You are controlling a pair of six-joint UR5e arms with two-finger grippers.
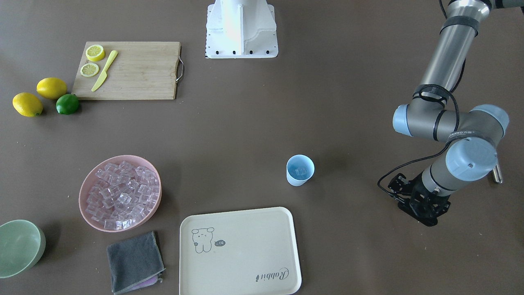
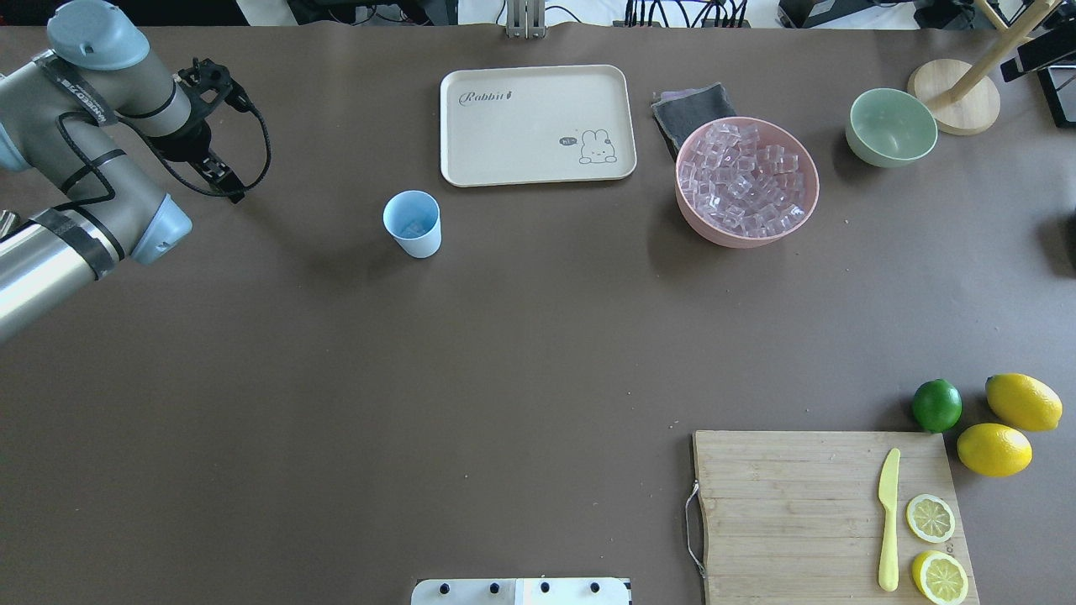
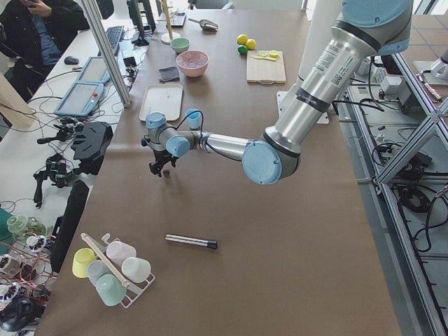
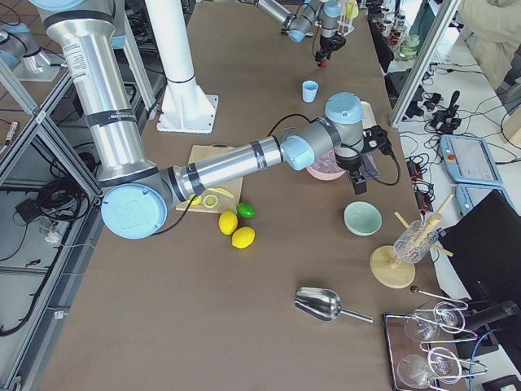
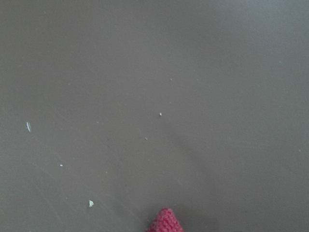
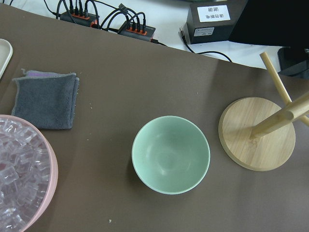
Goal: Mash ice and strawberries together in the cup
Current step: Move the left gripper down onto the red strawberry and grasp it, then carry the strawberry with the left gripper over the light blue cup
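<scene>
**Brown table, blue cup standing alone, a berry tip under the left wrist**

Brown paper covers the long table (image 1: 245,143), with the robot's white base at its far edge.

The left arm (image 1: 446,61) reaches out over bare table. Its left gripper (image 1: 425,215) points down, low over the surface and well apart from the cup. Its jaws stand wide, though I cannot tell whether they are closing, and they have hold of nothing.

The right arm (image 4: 236,163) shows only from the table's end. Its right gripper (image 4: 359,181) hangs between the pink bowl and the green bowl, wide open and empty.

A wooden cutting board (image 1: 139,71) carries two lemon halves (image 1: 95,52) and a yellow knife (image 1: 105,70). Near the operators' edge lies a cream tray (image 1: 245,262).

The pink bowl (image 1: 82,192) is heaped with ice (image 1: 120,194). A grey cloth (image 1: 135,260) lies just beside it, and the green bowl (image 6: 170,154) stands near, upright.

The cup (image 1: 297,178) stands upright between the tray and the table's middle. A clear cube seems to show on its bottom.

Two lemons (image 1: 51,87) and a lime (image 1: 67,104) lie beside the board.

The strawberry (image 5: 166,221) appears only as a red-pink tip at the bottom edge of the left wrist view, over bare table.
</scene>
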